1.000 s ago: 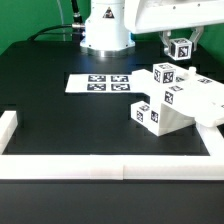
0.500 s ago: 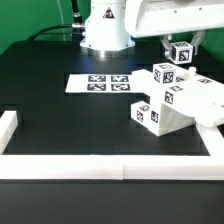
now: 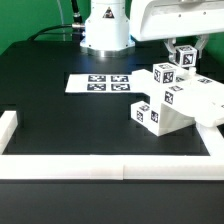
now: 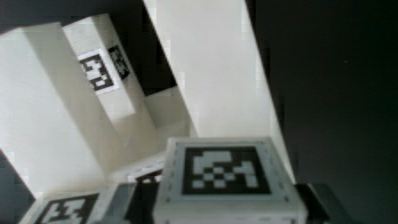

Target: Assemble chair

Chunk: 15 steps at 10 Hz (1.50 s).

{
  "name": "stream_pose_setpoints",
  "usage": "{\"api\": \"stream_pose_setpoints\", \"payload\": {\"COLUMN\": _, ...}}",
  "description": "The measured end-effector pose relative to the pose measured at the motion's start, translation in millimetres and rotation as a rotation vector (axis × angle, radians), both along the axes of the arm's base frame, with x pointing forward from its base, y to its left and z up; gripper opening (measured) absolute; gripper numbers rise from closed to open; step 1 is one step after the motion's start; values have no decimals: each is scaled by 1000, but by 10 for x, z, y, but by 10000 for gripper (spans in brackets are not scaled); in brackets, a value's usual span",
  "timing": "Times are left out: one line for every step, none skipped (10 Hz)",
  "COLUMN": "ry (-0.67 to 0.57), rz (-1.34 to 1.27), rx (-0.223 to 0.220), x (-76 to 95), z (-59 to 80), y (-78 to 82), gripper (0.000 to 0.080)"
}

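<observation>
The partly joined white chair [image 3: 175,98] stands at the exterior view's right, chunky plates and bars with black-and-white tags. Just above its far top, my gripper [image 3: 183,55] hangs shut on a small tagged white chair block [image 3: 184,56]. In the wrist view that block [image 4: 222,170] fills the space between my dark fingers [image 4: 313,195], its tag facing the camera. Beyond it rise a broad white plate [image 4: 205,70] and a tagged bar [image 4: 103,72] of the chair.
The marker board [image 3: 101,83] lies flat on the black table near the robot base [image 3: 105,30]. White border rails run along the front [image 3: 120,166], the left [image 3: 8,128] and the right [image 3: 212,133].
My gripper, still holding the block, has shifted slightly toward the exterior view's right and a little down. The chair has stayed put.
</observation>
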<state>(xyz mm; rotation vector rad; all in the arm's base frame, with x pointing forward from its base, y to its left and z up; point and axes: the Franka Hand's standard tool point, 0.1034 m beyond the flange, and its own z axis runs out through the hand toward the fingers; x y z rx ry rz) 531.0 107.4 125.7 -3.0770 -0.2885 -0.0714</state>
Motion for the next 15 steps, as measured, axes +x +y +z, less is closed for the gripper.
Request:
{"api": "stream_pose_setpoints", "payload": {"ry": 3, "rz": -10, "rx": 0, "x": -6, "z": -12, "y": 15, "gripper": 271}}
{"api": "stream_pose_setpoints", "payload": {"ry": 5, "rz": -14, "rx": 0, "x": -3, "z": -24, "y": 33, "gripper": 271}}
{"api": "stream_pose_setpoints", "payload": {"ry": 4, "rz": -20, "rx": 0, "x": 22, "z": -26, "y": 51, "gripper": 271}}
{"api": "stream_pose_setpoints", "payload": {"ry": 5, "rz": -34, "rx": 1, "x": 31, "z": -37, "y": 71, "gripper": 271}}
{"api": "stream_pose_setpoints", "payload": {"ry": 6, "rz": -28, "rx": 1, "x": 34, "z": -42, "y": 66, "gripper": 271}}
{"api": "stream_pose_setpoints", "payload": {"ry": 9, "rz": -19, "rx": 0, "x": 39, "z": -44, "y": -1, "gripper": 271}}
{"api": "stream_pose_setpoints", "payload": {"ry": 8, "rz": -27, "rx": -1, "x": 42, "z": -45, "y": -7, "gripper": 271}}
{"api": "stream_pose_setpoints", "payload": {"ry": 8, "rz": -26, "rx": -1, "x": 41, "z": -45, "y": -4, "gripper": 271}}
{"api": "stream_pose_setpoints", "payload": {"ry": 8, "rz": -26, "rx": -1, "x": 41, "z": -45, "y": -5, "gripper": 271}}
{"api": "stream_pose_setpoints", "payload": {"ry": 3, "rz": -28, "rx": -1, "x": 49, "z": -45, "y": 12, "gripper": 271}}
{"api": "stream_pose_setpoints", "payload": {"ry": 3, "rz": -33, "rx": 0, "x": 46, "z": -45, "y": 34, "gripper": 271}}
{"api": "stream_pose_setpoints", "payload": {"ry": 3, "rz": -33, "rx": 0, "x": 44, "z": -44, "y": 51, "gripper": 271}}
{"api": "stream_pose_setpoints", "payload": {"ry": 3, "rz": -33, "rx": 0, "x": 43, "z": -45, "y": 60, "gripper": 271}}
{"api": "stream_pose_setpoints", "payload": {"ry": 2, "rz": -33, "rx": 0, "x": 45, "z": -45, "y": 62, "gripper": 271}}
{"api": "stream_pose_setpoints", "payload": {"ry": 2, "rz": -33, "rx": 0, "x": 46, "z": -45, "y": 62, "gripper": 271}}
